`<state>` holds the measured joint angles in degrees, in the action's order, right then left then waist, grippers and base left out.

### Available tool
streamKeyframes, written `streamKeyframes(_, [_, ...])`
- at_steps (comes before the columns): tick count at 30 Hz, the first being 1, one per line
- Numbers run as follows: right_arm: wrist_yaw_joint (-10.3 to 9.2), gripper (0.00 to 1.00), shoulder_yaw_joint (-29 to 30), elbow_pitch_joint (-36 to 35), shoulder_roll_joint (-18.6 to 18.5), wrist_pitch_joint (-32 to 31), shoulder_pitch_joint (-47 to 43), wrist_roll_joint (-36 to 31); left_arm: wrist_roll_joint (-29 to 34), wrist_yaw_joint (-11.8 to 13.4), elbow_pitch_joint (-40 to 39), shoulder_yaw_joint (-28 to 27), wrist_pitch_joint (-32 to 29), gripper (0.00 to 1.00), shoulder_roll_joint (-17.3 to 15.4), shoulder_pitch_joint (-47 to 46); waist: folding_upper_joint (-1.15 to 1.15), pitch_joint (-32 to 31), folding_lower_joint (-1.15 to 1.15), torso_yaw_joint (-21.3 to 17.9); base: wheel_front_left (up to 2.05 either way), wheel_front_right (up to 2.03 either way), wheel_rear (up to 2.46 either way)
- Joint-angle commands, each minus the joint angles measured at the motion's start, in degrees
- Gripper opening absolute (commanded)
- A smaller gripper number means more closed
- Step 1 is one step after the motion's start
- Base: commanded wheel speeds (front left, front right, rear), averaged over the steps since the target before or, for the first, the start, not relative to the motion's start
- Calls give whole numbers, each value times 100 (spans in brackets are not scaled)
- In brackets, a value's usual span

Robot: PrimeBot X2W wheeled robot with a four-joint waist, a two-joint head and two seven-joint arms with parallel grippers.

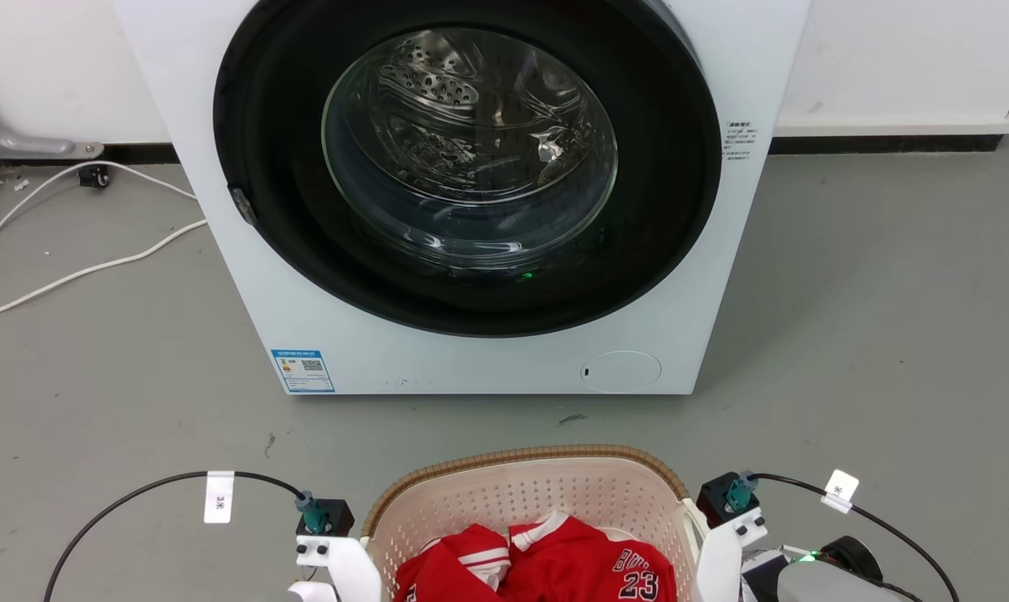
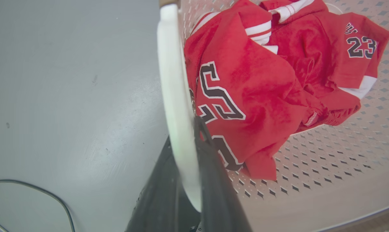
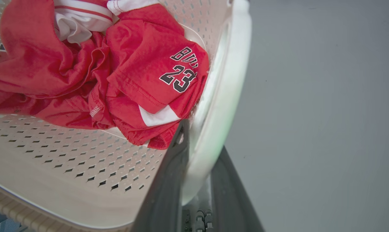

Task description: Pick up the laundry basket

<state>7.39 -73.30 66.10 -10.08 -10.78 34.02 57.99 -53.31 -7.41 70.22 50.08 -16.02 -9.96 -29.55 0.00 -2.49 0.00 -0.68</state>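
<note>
Laundry basket sits at bottom centre of head view, just in front of the washing machine, btwn the two arms; can't tell if its base touches the grey floor. Basket = cream plastic, rounded-rectangular, walls & bottom punched w/ rows of small diamond holes, rim a brown woven-look band. Inside lies a crumpled red jersey, soft knit w/ white trim & black "23" outlined in white. Left wrist view: left gripper has its two long dark matte fingers set narrow, one each side of the smooth curved white handle & pressed on it, i.e. clamping the handle; perforated basket wall & jersey lie to the right of it, bare floor to the left. Right wrist view mirrors that: right gripper closed narrow on the other glossy white handle, one finger inside the basket next to the jersey, the other outside over the floor. Machine: white boxy front, big round black door ring, domed glass showing a perforated steel drum. Thin white cable snakes over the floor at left
</note>
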Motion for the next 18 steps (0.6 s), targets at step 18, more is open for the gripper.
streamKeyframes(18, [19, 0, -20, 8, -6, 35, -42, -73, -214, -2, 71, 232, 81, 0, -84, -112, 0, 11, 0, -18, 0, 0, 0])
